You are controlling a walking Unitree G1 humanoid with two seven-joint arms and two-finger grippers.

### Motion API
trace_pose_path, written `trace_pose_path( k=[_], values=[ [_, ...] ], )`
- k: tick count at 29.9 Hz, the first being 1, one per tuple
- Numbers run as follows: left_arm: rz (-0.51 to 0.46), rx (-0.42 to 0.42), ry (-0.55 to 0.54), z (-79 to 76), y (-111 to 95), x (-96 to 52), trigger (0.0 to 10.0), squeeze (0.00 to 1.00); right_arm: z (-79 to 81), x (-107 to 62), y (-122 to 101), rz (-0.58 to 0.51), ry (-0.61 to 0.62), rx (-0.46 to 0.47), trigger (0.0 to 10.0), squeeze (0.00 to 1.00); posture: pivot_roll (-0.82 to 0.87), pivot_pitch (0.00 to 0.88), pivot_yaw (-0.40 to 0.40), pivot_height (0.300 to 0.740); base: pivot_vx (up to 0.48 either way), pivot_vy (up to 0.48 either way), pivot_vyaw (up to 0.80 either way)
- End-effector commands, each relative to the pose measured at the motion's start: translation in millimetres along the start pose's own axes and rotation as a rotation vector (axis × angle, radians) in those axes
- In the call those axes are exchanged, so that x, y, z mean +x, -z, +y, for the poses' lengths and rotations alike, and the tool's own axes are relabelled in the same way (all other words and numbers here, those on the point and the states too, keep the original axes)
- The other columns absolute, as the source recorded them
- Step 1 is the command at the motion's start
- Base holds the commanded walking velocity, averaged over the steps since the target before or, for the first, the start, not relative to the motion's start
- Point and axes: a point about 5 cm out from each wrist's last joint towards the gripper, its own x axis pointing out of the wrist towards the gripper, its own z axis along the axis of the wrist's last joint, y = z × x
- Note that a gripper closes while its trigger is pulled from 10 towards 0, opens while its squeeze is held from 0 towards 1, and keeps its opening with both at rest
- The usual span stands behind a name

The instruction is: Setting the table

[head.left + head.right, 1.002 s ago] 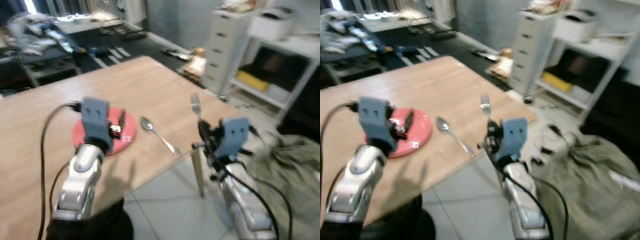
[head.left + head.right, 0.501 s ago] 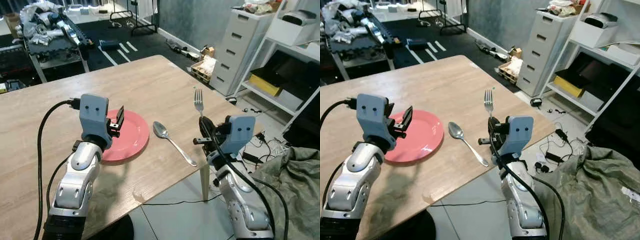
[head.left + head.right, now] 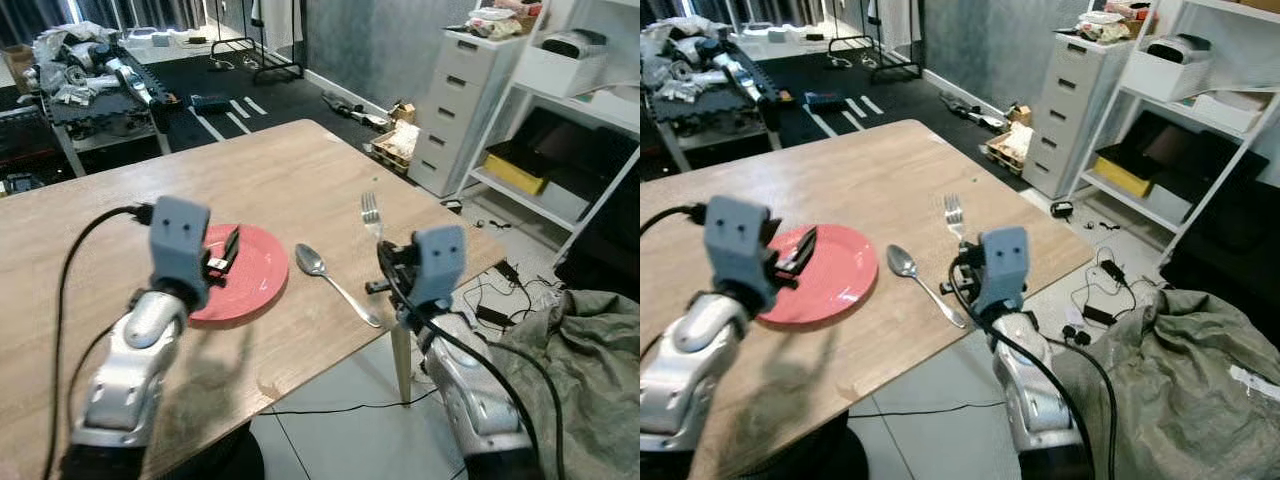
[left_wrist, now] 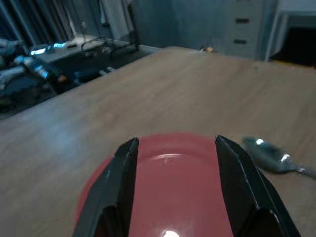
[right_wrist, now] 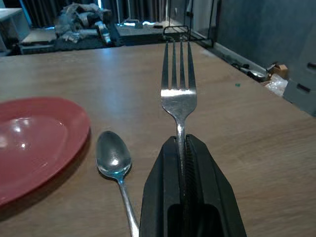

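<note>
- Wood-grain bench [image 3: 270, 170] is seen from the robot's head camera, with a red plate [image 3: 255, 285] lying flat near its front edge.
- A steel spoon [image 3: 335, 282] is laid just beside the plate on the robot's right, bowl pointing away from the robot, handle running toward the bench edge.
- The right end effector [image 5: 183, 153] is clamped on the handle of a fork [image 5: 178, 84], which is held above the bench with its tines pointing away from the robot, to the right of the spoon.
- In the right wrist view the fork is seen gripped between the two black fingers [image 5: 160, 187], its tines clear of the wood surface.
- The left end effector [image 4: 173, 163] is held over the near side of the plate, its two fingers [image 4: 121, 177] spread apart with nothing between them.
- White drawers [image 3: 455, 105] and a white shelf unit [image 3: 580, 110] are seen beyond the far right corner of the bench.
- A heap of olive-green cloth [image 3: 590, 370] is spread on the tiled floor [image 3: 330, 440] at the robot's right.
- A low dark rack [image 3: 95, 95] piled with clutter is seen in the background behind the bench.
</note>
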Motion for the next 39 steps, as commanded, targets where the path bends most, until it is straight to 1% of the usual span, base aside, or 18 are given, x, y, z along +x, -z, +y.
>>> trace_pose_path(
  k=[1, 3, 5, 6, 8, 9, 12, 15, 16, 19, 22, 24, 25, 26, 31, 34, 36, 39],
  values=[
    [0.028, 0.008, 0.051, 3.0, 2, -7.0, 10.0, 0.0, 1.7, 5.6, 2, 0.012, -0.01, -0.007, 10.0, 0.0, 0.04, 0.0, 0.033, 0.74, 0.0, 0.0, 0.0],
    [0.04, 0.033, 0.09, 6.9, 2, -13.5, 10.0, 0.0, 0.2, 10.5, 1, 0.008, -0.014, -0.018, 10.0, 0.0, 0.07, 0.0, 0.027, 0.74, 0.0, 0.0, 0.0],
    [0.093, 0.094, 0.177, 20.8, 2, -33.0, 10.0, 0.0, -5.3, 24.7, -3, -0.006, -0.032, -0.076, 10.0, 0.0, 0.12, 0.012, 0.021, 0.74, 0.0, 0.0, 0.0],
    [0.093, 0.094, 0.177, 20.8, 2, -33.0, 10.0, 0.0, -5.3, 24.7, -3, -0.006, -0.032, -0.076, 10.0, 0.0, 0.12, 0.012, 0.021, 0.74, 0.0, 0.0, 0.0],
    [0.162, 0.146, 0.26, 35.8, -2, -55.4, 10.0, 0.0, -11.4, 38.3, -5, -0.002, -0.074, -0.162, 10.0, 0.0, 0.18, 0.035, 0.013, 0.74, 0.0, 0.0, 0.0],
    [0.162, 0.146, 0.26, 35.8, -2, -55.4, 10.0, 0.0, -11.4, 38.3, -5, -0.002, -0.074, -0.162, 10.0, 0.0, 0.18, 0.035, 0.013, 0.74, 0.0, 0.0, 0.0],
    [0.224, 0.159, 0.362, 41.0, -8, -74.4, 10.0, 0.0, -17.1, 45.9, -4, 0.016, -0.125, -0.235, 10.0, 0.0, 0.22, 0.055, 0.008, 0.74, 0.0, 0.0, 0.0],
    [0.239, 0.144, 0.438, 39.8, -17, -82.0, 10.0, 0.0, -19.5, 48.4, -1, 0.034, -0.169, -0.267, 10.0, 0.0, 0.25, 0.077, 0.015, 0.74, 0.0, 0.0, 0.0],
    [0.239, 0.144, 0.438, 39.8, -17, -82.0, 10.0, 0.0, -19.5, 48.4, -1, 0.034, -0.169, -0.267, 10.0, 0.0, 0.25, 0.077, 0.015, 0.74, 0.0, 0.0, 0.0],
    [0.242, 0.129, 0.559, 31.1, -30, -85.2, 10.0, 0.0, -26.0, 50.9, 5, 0.07, -0.19, -0.332, 10.0, 0.0, 0.26, 0.104, 0.038, 0.74, 0.0, 0.0, 0.0],
    [0.238, 0.13, 0.599, 26.1, -34, -84.6, 10.0, 0.0, -31.1, 50.9, 7, 0.083, -0.174, -0.347, 10.0, 0.0, 0.26, 0.106, 0.041, 0.74, 0.0, 0.0, 0.0],
    [0.233, 0.134, 0.638, 21.2, -37, -84.1, 10.0, 0.0, -37.8, 50.5, 8, 0.095, -0.151, -0.362, 10.0, 0.0, 0.26, 0.117, 0.053, 0.74, 0.0, 0.0, 0.0],
    [0.22, 0.134, 0.708, 11.4, -44, -80.6, 10.0, 0.0, -53.3, 48.5, 8, 0.099, -0.103, -0.37, 10.0, 0.0, 0.25, 0.125, 0.073, 0.74, 0.0, 0.0, 0.0],
    [0.22, 0.134, 0.708, 11.4, -44, -80.6, 10.0, 0.0, -53.3, 48.5, 8, 0.099, -0.103, -0.37, 10.0, 0.0, 0.25, 0.125, 0.073, 0.74, 0.0, 0.0, 0.0],
    [0.212, 0.13, 0.792, 1.0, -50, -74.7, 10.0, 0.0, -71.8, 43.9, 5, 0.093, -0.044, -0.364, 10.0, 0.0, 0.23, 0.127, 0.091, 0.74, 0.0, 0.0, 0.0],
    [0.212, 0.13, 0.792, 1.0, -50, -74.7, 10.0, 0.0, -71.8, 43.9, 5, 0.093, -0.044, -0.364, 10.0, 0.0, 0.23, 0.127, 0.091, 0.74, 0.0, 0.0, 0.0],
    [0.221, 0.127, 0.839, -4.0, -49, -70.0, 10.0, 0.0, -86.5, 30.8, 4, 0.09, -0.006, -0.296, 10.0, 0.0, 0.19, 0.124, 0.118, 0.74, 0.0, 0.0, 0.0],
    [0.229, 0.125, 0.851, -4.7, -47, -68.9, 10.0, 0.0, -90.4, 23.3, 4, 0.083, -0.01, -0.26, 10.0, 0.0, 0.18, 0.123, 0.123, 0.74, 0.0, 0.0, 0.0]
  ],
)
